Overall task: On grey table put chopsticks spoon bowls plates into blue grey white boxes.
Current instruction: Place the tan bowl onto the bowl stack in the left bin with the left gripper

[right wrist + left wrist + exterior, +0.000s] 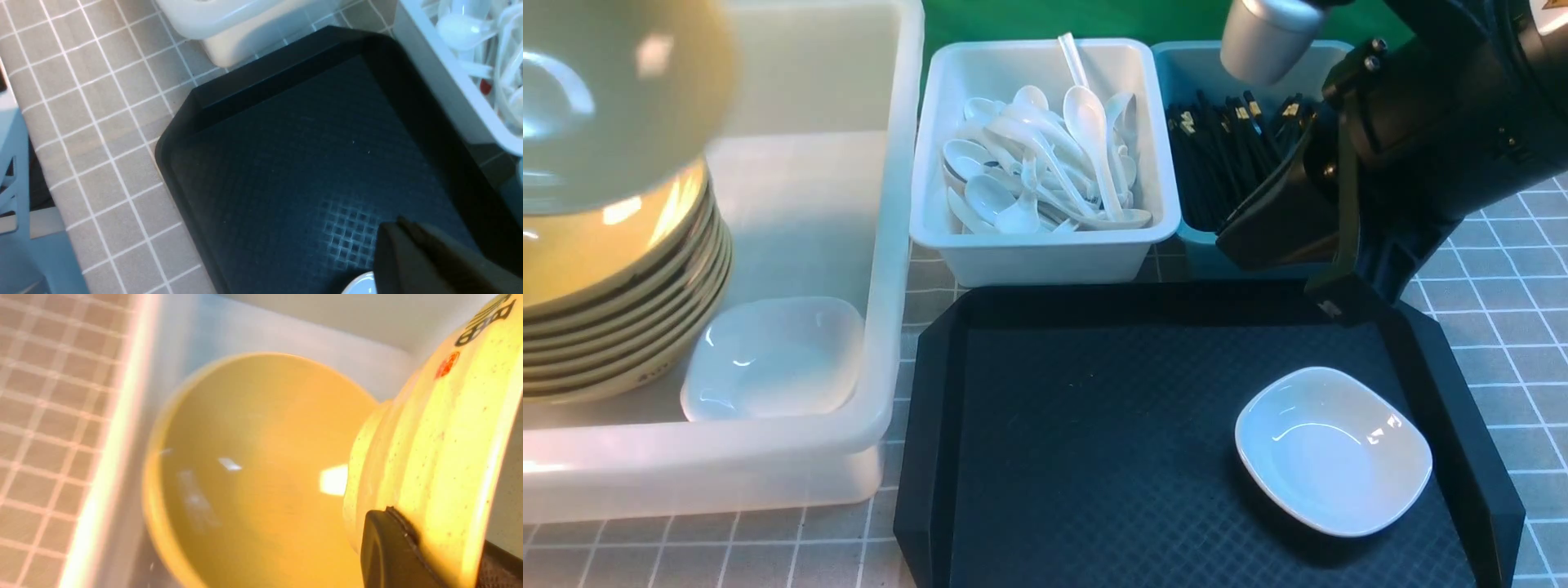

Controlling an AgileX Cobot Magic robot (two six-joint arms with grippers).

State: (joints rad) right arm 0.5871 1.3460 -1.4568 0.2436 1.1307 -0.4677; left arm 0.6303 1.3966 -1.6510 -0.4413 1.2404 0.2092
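Light: bright, from above.
Glare: white spots on the stacked bowl [253,477] and the plate [1331,449].
Blur: upper bowl [605,90] looks smeared.

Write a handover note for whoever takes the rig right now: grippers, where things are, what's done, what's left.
Left gripper: shut on a bowl, held above the stack in the tub; not set down yet.
Right gripper: looks shut and empty, over the far right corner of the tray.
Done: spoons in the white box, chopsticks in the blue box, one dish in the tub beside the stack.
Left: set the bowl on the stack; move the tray dish into the tub.
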